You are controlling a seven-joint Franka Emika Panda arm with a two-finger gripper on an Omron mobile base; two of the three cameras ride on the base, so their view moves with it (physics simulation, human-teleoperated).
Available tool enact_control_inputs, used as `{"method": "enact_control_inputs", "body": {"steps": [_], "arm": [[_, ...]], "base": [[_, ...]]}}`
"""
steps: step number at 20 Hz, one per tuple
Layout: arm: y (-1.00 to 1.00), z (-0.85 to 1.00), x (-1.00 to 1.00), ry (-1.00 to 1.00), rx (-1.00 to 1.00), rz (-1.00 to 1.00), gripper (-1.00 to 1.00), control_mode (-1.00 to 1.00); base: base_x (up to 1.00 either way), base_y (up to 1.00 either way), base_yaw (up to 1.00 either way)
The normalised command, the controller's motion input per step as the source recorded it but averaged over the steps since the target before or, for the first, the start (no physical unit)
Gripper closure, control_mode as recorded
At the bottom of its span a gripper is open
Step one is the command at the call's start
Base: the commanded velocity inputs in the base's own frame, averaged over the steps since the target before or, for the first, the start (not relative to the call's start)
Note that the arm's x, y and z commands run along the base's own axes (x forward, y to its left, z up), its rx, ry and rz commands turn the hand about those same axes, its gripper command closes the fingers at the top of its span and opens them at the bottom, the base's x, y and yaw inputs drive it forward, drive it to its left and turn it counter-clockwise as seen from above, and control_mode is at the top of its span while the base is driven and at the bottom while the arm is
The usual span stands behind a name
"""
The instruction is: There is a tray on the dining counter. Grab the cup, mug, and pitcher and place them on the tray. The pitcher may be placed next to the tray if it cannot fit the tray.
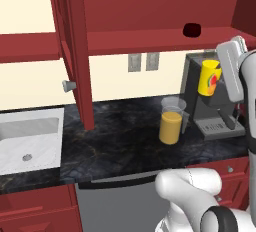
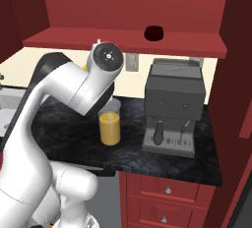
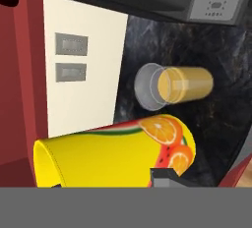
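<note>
My gripper (image 1: pixel 218 78) is shut on the yellow cup (image 1: pixel 210 77) and holds it in the air in front of the coffee machine, well above the counter. In the hand view the cup (image 3: pixel 113 158) lies across the bottom between my fingertips (image 3: pixel 165 177), fruit print showing. The clear pitcher (image 1: pixel 171 121) of orange liquid stands on the black countertop, below and left of the cup; it shows too as pitcher (image 2: pixel 110 126) and pitcher (image 3: pixel 177 85). A small dark red mug (image 1: pixel 192 29) sits up on the red shelf, also mug (image 2: pixel 154 33). The tray and the dining counter are out of view.
A grey coffee machine (image 2: pixel 174 109) stands at the wall right of the pitcher. A white sink (image 1: pixel 30 141) is set in the counter at far left. An open red cabinet door (image 1: pixel 75 51) hangs down left of the pitcher. Red drawers (image 2: pixel 167 190) run below.
</note>
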Motion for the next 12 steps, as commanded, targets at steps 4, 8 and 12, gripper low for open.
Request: {"method": "enact_control_inputs", "body": {"steps": [4, 8, 12], "arm": [[0.00, 0.00, 0.00, 0.00, 0.00, 0.00, 1.00, 1.00], [0.00, 0.00, 0.00, 0.00, 0.00, 0.00, 1.00, 1.00], [0.00, 0.00, 0.00, 0.00, 0.00, 0.00, 1.00, 1.00]], "base": [[-0.31, 0.00, 0.01], [-0.88, -0.07, 0.10], [-0.98, -0.08, 0.24]]}}
